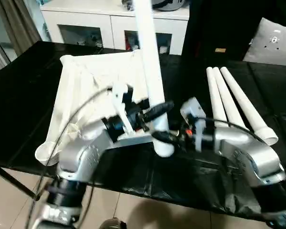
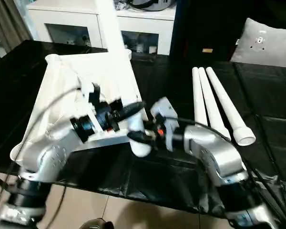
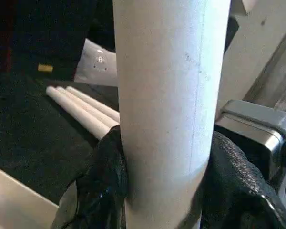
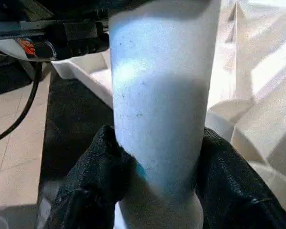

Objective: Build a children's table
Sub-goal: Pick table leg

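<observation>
Upright leg [image 1: 150, 62]: top end cut off by the upper edge. Tabletop [image 1: 90, 90]: near edge partly hidden behind left forearm [image 1: 86, 152]. Cabinet [image 1: 93, 24] contents too small to tell.

Table top [image 1: 97, 90] — one, white, ribbed underside up, on one black-covered work surface [image 1: 28, 95].

Table legs — four in all. One held leg [image 1: 150, 71] stands upright between the fingers of both grippers; three loose legs [image 1: 233, 102] lie side by side, touching, well apart from any fingers.

Grippers — two: left gripper [image 1: 155, 110] and right gripper [image 1: 166, 137], each with two black fingers [image 3: 107, 186] pressed against opposite sides of the held leg.

White cabinet [image 1: 114, 24] — one, beyond the work surface, with two glazed doors visible.
</observation>
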Tool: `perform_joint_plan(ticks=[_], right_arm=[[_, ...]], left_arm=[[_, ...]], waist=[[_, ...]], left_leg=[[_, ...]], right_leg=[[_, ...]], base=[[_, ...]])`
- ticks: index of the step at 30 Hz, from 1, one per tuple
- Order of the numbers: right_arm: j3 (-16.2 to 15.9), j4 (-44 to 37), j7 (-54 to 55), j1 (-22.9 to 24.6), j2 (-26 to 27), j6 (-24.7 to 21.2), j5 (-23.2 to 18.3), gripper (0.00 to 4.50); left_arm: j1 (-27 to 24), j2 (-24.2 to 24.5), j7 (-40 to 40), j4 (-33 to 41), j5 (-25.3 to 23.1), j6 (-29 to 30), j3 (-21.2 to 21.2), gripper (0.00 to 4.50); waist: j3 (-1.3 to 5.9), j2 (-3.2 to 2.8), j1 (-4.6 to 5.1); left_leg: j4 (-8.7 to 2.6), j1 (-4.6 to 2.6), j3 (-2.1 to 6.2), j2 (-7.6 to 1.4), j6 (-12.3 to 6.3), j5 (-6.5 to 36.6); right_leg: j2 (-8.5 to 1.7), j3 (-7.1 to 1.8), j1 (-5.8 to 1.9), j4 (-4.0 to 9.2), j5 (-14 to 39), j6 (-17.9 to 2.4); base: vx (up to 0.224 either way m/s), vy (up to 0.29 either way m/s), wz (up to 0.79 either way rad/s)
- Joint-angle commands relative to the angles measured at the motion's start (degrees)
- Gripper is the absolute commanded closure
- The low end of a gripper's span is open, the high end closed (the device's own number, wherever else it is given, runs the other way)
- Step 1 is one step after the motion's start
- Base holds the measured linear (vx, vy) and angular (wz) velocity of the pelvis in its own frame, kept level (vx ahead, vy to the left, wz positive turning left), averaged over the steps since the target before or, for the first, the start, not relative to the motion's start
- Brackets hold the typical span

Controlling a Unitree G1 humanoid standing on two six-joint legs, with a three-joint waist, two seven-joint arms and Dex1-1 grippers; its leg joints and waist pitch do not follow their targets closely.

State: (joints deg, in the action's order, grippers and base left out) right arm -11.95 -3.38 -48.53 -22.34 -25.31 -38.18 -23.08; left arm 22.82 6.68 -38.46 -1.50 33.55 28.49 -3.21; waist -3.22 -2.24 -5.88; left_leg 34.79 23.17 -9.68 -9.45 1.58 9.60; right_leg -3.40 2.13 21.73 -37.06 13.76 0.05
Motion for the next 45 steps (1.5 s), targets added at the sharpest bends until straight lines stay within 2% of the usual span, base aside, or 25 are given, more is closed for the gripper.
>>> perform_joint_plan(ticks=[1, 2, 3, 5, 8, 10, 11, 12, 13, 14, 15, 16, 19, 20, 21, 22, 26, 31, 34, 35, 38, 41, 44, 45], right_arm=[[1.09, -2.65, -0.16, -0.04, -0.72, -0.14, -1.19, 2.59], [1.08, -2.71, 0.05, 0.03, -0.57, -0.28, -1.07, 2.59], [1.13, -2.75, 0.31, 0.08, -0.38, -0.47, -0.98, 2.59], [1.21, -2.58, 0.62, 0.04, -0.09, -0.37, -0.93, 2.59], [1.43, -2.37, 1.15, 0.01, 0.50, -0.01, -0.70, 2.60], [1.43, -2.71, 1.80, 1.27, 0.95, 1.04, -0.07, 2.60], [1.27, -3.25, 2.00, 2.44, 0.90, 1.56, 0.18, 2.60], [1.21, -3.49, 2.01, 2.90, 0.82, 1.54, 0.18, 2.60], [1.08, -3.93, 1.97, 3.89, 0.62, 1.51, 0.17, 2.60], [0.90, -4.19, 2.13, 4.98, 0.43, 1.78, 0.49, 2.60], [0.77, -4.40, 2.25, 5.86, 0.30, 2.03, 0.71, 2.60], [0.69, -4.52, 2.36, 6.31, 0.28, 2.17, 0.88, 2.60], [0.97, -4.82, 2.96, 6.78, 0.67, 2.46, 0.90, 2.60], [1.39, -4.86, 3.55, 6.91, 1.17, 3.36, 1.03, 2.60], [2.30, -4.70, 4.88, 6.82, 2.35, 4.41, 1.16, 2.60], [2.54, -4.65, 5.23, 6.76, 2.67, 4.67, 1.17, 2.60], [4.55, -3.57, 9.10, 5.38, 6.07, 9.21, 1.98, 2.60], [3.78, -2.29, 11.23, 4.22, 8.12, 12.43, 3.61, 2.60], [3.17, -1.86, 11.79, 4.25, 8.96, 13.55, 4.38, 2.60], [2.30, -0.95, 12.83, 4.28, 9.93, 15.27, 5.90, 2.60], [1.87, 0.55, 14.52, 4.33, 11.44, 17.42, 7.46, 2.60], [2.06, 1.75, 16.09, 4.32, 12.90, 18.89, 7.90, 2.60], [2.08, 2.31, 16.51, 4.30, 13.65, 19.49, 7.94, 2.61], [1.94, 2.62, 16.63, 4.39, 14.20, 20.00, 8.06, 2.61]], left_arm=[[-1.47, 0.86, 3.45, -3.38, -0.86, 0.89, 4.07, 1.92], [-1.67, 0.77, 3.53, -3.60, -0.71, 0.76, 4.09, 1.92], [-2.01, 0.69, 3.10, -3.70, -0.35, 0.40, 3.93, 1.92], [-2.44, 0.46, 2.46, -3.37, 0.18, -0.07, 3.88, 1.93], [-3.45, 1.15, 0.45, -2.18, -0.59, -1.32, 2.45, 1.52], [-5.67, 3.86, -2.86, -0.65, -5.66, -5.49, -2.30, 1.48], [-6.50, 5.08, -3.46, -0.40, -7.90, -7.03, -4.32, 1.48], [-6.73, 5.29, -3.51, -0.40, -8.26, -7.27, -4.68, 1.48], [-7.19, 5.49, -3.38, -0.47, -8.66, -7.44, -5.12, 1.48], [-7.68, 5.48, -3.24, -0.53, -9.12, -8.09, -5.39, 1.48], [-8.04, 5.38, -3.09, -0.46, -9.33, -8.46, -5.49, 1.48], [-8.25, 5.31, -3.05, -0.41, -9.40, -8.73, -5.45, 1.51], [-8.47, 4.08, -2.60, 0.26, -8.11, -9.00, -4.15, 1.37], [-8.41, 3.32, -2.22, 0.56, -7.33, -9.05, -3.34, 1.37], [-8.34, 2.76, -2.08, 0.81, -6.17, -8.99, -2.77, 1.37], [-8.33, 2.69, -2.10, 0.83, -5.97, -9.01, -2.71, 1.37], [-8.09, 2.02, -1.47, 0.45, -6.83, -9.83, -3.54, 1.37], [-6.26, -1.31, 3.35, -1.24, -8.41, -10.54, -2.87, 1.37], [-5.35, -3.14, 5.33, -1.70, -7.84, -10.79, -1.70, 1.37], [-4.26, -4.88, 7.89, -2.23, -8.43, -12.93, -0.66, 1.58], [-3.25, -5.94, 10.31, -2.71, -10.27, -16.21, -0.34, 1.75], [-2.99, -6.29, 10.73, -2.40, -12.21, -19.05, -0.73, 2.08], [-2.95, -6.92, 10.39, -1.96, -12.32, -20.60, -0.78, 2.21], [-2.96, -7.74, 9.90, -1.51, -12.03, -22.40, -0.52, 2.41]], waist=[[3.90, 1.32, 0.14], [3.90, 1.32, 0.15], [3.90, 1.97, 0.26], [3.93, 1.55, 0.29], [3.87, 1.66, 0.52], [3.83, 1.89, 0.56], [3.79, 1.60, 0.41], [3.79, 1.60, 0.41], [3.81, 1.57, 0.43], [3.62, 1.62, 0.53], [3.59, 1.69, 0.51], [3.60, 1.21, 0.46], [3.50, 1.50, 0.70], [3.35, 1.49, 0.72], [3.35, 1.10, 0.79], [3.40, 1.27, 0.83], [3.59, 0.98, 0.88], [3.72, 1.02, 0.87], [3.74, 1.22, 0.91], [3.70, 1.23, 0.91], [3.70, 1.41, 0.98], [3.73, 1.30, 1.04], [3.74, 1.26, 1.00], [3.73, 1.27, 1.04]], left_leg=[[-3.51, -1.32, 0.92, -3.22, -1.78, 6.94], [-3.49, -1.32, 0.91, -3.20, -1.80, 6.90], [-3.55, -1.33, 0.86, -3.26, -1.92, 6.85], [-3.53, -1.40, 0.94, -3.35, -1.94, 6.59], [-3.71, -1.30, 1.02, -3.39, -1.96, 6.64], [-3.82, -1.39, 1.11, -3.51, -1.82, 7.16], [-3.98, -1.45, 1.18, -3.77, -1.76, 7.34], [-3.98, -1.45, 1.18, -3.77, -1.76, 7.34], [-4.05, -1.69, 1.11, -3.70, -0.96, 8.41], [-4.26, -1.61, 1.10, -3.73, -0.49, 9.63], [-4.29, -1.63, 1.13, -3.72, -0.18, 10.15], [-4.32, -1.65, 1.22, -3.70, 0.19, 10.60], [-4.40, -1.80, 1.14, -3.65, 1.16, 12.70], [-4.42, -1.80, 1.10, -3.63, 1.30, 13.41], [-4.40, -1.88, 1.09, -3.62, 1.65, 14.22], [-4.42, -1.78, 1.13, -3.59, 1.68, 14.19], [-4.46, -1.78, 1.22, -3.61, 1.70, 13.18], [-4.31, -1.88, 1.18, -3.57, 1.62, 12.21], [-4.20, -1.61, 1.08, -3.49, 1.00, 11.09], [-4.20, -1.61, 1.08, -3.53, 1.03, 11.19], [-4.23, -1.55, 1.14, -3.56, 0.84, 11.58], [-4.34, -1.54, 1.26, -3.64, 0.70, 11.38], [-4.30, -1.62, 1.19, -3.66, 0.78, 11.47], [-4.36, -1.61, 1.22, -3.68, 0.75, 11.66]], right_leg=[[-4.55, -2.52, -2.27, 4.87, 3.55, -11.84], [-4.53, -2.53, -2.23, 4.93, 3.67, -11.72], [-4.50, -2.54, -2.31, 4.96, 3.64, -11.51], [-4.50, -2.50, -2.19, 4.82, 3.04, -11.53], [-4.50, -2.47, -2.26, 4.79, 2.51, -11.38], [-4.60, -2.51, -2.28, 4.90, 2.82, -11.26], [-4.65, -2.59, -2.16, 4.87, 2.25, -10.09], [-4.65, -2.59, -2.16, 4.87, 2.25, -10.09], [-4.55, -2.53, -2.09, 4.89, 2.26, -10.47], [-4.56, -2.57, -2.11, 5.11, 3.24, -10.61], [-4.58, -2.59, -2.14, 5.09, 3.86, -10.36], [-4.61, -2.59, -2.11, 5.02, 4.41, -10.24], [-4.72, -2.67, -2.05, 5.35, 6.63, -10.68], [-4.77, -2.72, -1.95, 5.50, 8.03, -10.72], [-4.77, -2.76, -1.78, 5.64, 9.08, -10.70], [-4.80, -2.74, -1.86, 5.61, 9.14, -10.71], [-4.56, -2.70, -1.82, 5.39, 6.75, -10.49], [-4.45, -2.64, -1.99, 5.06, 2.82, -11.11], [-4.46, -2.62, -2.19, 4.96, 1.71, -11.18], [-4.57, -2.62, -2.14, 5.17, 2.35, -11.13], [-4.53, -2.66, -2.18, 5.27, 2.63, -10.79], [-4.58, -2.63, -2.25, 5.20, 2.78, -10.22], [-4.59, -2.65, -2.18, 5.13, 2.35, -10.35], [-4.53, -2.63, -2.18, 5.10, 2.22, -10.37]], base=[[0.000, 0.000, 0.00], [0.000, 0.000, 0.00], [0.000, 0.000, 0.00], [0.000, 0.000, 0.00], [0.000, 0.000, 0.00], [0.000, 0.000, 0.00], [0.000, 0.000, 0.00], [0.000, 0.000, 0.00], [0.000, 0.000, 0.00], [0.000, 0.000, 0.00], [0.000, 0.000, 0.00], [0.000, 0.000, 0.00], [0.000, 0.000, 0.00], [0.000, 0.000, 0.00], [0.000, 0.000, 0.00], [0.000, 0.000, 0.00], [0.000, 0.000, 0.00], [0.000, 0.000, 0.00], [0.000, 0.000, 0.00], [0.000, 0.000, 0.00], [0.000, 0.000, 0.00], [0.000, 0.000, 0.00], [0.000, 0.000, 0.00], [0.000, 0.000, 0.00]])
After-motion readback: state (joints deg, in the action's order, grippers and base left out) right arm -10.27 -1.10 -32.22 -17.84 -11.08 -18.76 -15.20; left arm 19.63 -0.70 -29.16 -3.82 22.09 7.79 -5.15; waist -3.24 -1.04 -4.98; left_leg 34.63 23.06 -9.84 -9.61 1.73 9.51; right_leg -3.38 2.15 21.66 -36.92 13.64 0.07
